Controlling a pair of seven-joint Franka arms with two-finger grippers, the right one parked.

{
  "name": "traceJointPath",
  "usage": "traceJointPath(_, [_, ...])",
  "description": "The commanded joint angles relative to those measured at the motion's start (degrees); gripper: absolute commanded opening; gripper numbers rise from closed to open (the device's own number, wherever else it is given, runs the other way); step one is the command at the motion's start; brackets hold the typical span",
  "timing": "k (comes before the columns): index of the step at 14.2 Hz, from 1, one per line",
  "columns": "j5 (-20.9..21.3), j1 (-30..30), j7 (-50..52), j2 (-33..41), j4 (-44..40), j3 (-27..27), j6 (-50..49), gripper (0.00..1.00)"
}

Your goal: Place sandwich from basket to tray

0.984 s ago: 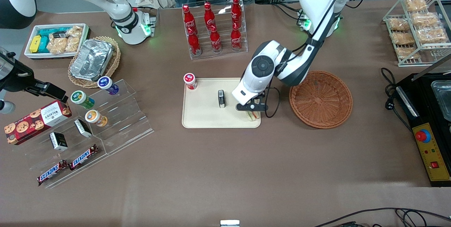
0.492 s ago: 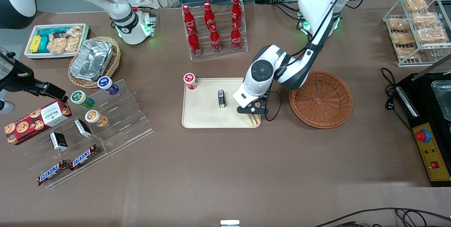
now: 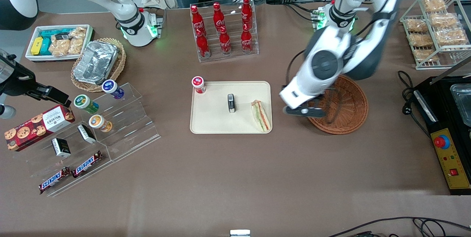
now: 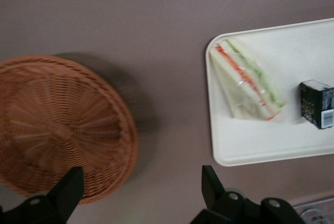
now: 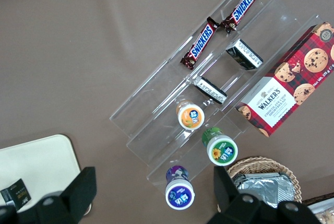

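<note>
The sandwich (image 3: 261,115) lies flat on the tray (image 3: 213,121), at the edge nearest the basket (image 3: 344,110), just beside a small black box (image 3: 230,103). The pincer (image 3: 304,111) hangs spread and empty over the basket's rim. Placing looks done; I'd say the arm only needs to pull clear.

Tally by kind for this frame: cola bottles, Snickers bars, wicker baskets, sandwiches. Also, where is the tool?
Cola bottles: 6
Snickers bars: 2
Wicker baskets: 2
Sandwich: 1
Total: 11
Tool: open, empty, above the table between the tray and the brown basket.
</note>
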State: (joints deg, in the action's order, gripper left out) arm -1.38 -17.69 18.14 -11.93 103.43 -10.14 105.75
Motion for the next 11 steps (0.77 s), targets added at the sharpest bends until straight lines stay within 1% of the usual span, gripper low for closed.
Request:
traceJointPath(1, [0.1, 4.8, -4.8, 4.2, 1.2, -0.6, -4.0, 1.0])
traceJointPath(3, [0.3, 8.4, -7.2, 5.9, 0.6, -0.5, -7.7, 1.0])
traceJointPath(4, [0.1, 10.4, -10.1, 6.6, 0.0, -0.7, -8.0, 1.0])
traceJointPath(6, [0.6, 12.3, -15.9, 9.5, -0.1, -0.4, -9.1, 1.0])
traceJointPath(7, [1.5, 13.3, -18.6, 10.7, -0.2, -0.3, -9.1, 1.0])
traceJointPath(8, [3.8, 14.1, -20.1, 11.4, -0.2, -0.4, -9.1, 1.0])
traceJointPath(9, [5.4, 14.4, -20.4, 11.8, -0.2, -0.4, -9.1, 1.0])
traceJointPath(11, [6.9, 15.1, -20.1, 12.3, -2.7, -0.3, -9.1, 1.0])
